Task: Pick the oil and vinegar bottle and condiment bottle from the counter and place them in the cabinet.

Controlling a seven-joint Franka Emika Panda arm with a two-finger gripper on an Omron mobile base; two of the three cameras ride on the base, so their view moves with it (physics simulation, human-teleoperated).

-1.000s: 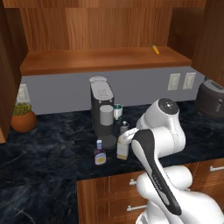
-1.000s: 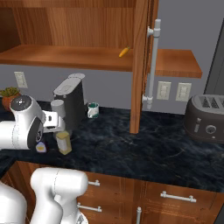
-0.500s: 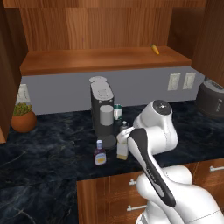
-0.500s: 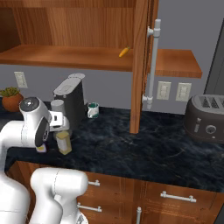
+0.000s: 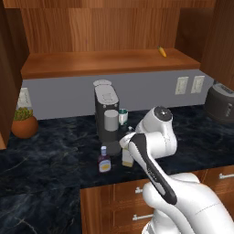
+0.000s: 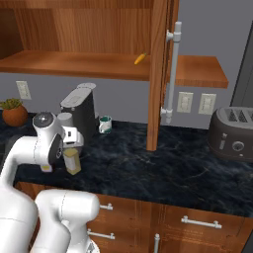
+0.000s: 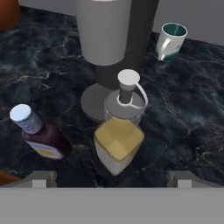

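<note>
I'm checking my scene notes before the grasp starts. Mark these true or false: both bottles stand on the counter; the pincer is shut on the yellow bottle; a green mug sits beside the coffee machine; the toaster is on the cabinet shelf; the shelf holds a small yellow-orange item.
1. Both bottles on the counter: true; the oil and vinegar bottle and condiment bottle stand there.
2. Pincer shut on the yellow bottle: false; it is open above it.
3. Green mug beside the coffee machine: true.
4. Toaster on the cabinet shelf: false; it sits on the counter.
5. Yellow-orange item on the shelf: true.
</note>
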